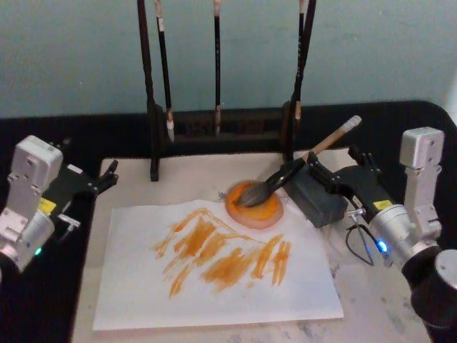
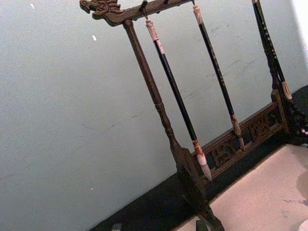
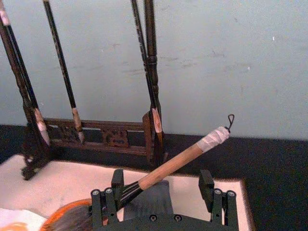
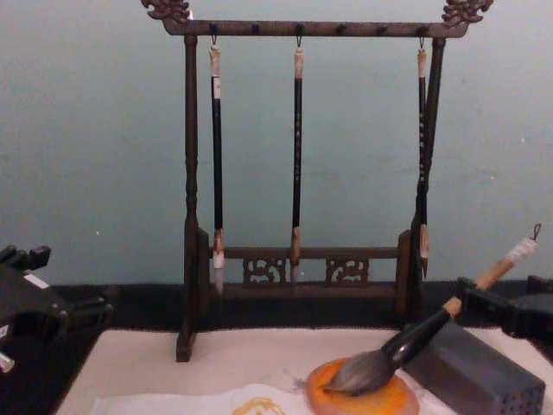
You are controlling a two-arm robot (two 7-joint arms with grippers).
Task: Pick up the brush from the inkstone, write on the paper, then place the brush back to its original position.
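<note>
Head view: the right end effector [image 1: 314, 168] reaches in from the right with its fingers spread, one on either side of the brush [image 1: 285, 175] at its handle; whether they touch the wood cannot be told. The brush lies tilted, its bristle head resting in the inkstone [image 1: 255, 205], its white cap up and to the right. The inkstone sits at the top right corner of the paper [image 1: 214, 264], just beside the grey block [image 1: 314, 198]. The left end effector [image 1: 106, 176] hangs at the left edge of the surface [image 1: 371, 300], well apart from the paper; its fingers look parted and hold nothing.

Left wrist view: the brush rack [image 2: 159, 101] with thin brushes hanging from it.

Right wrist view: the handle passes between the spread fingers [image 3: 207, 185] without clear contact.

Chest view: the bristles lie in the inkstone's centre, the handle leaning over the grey block.
</note>
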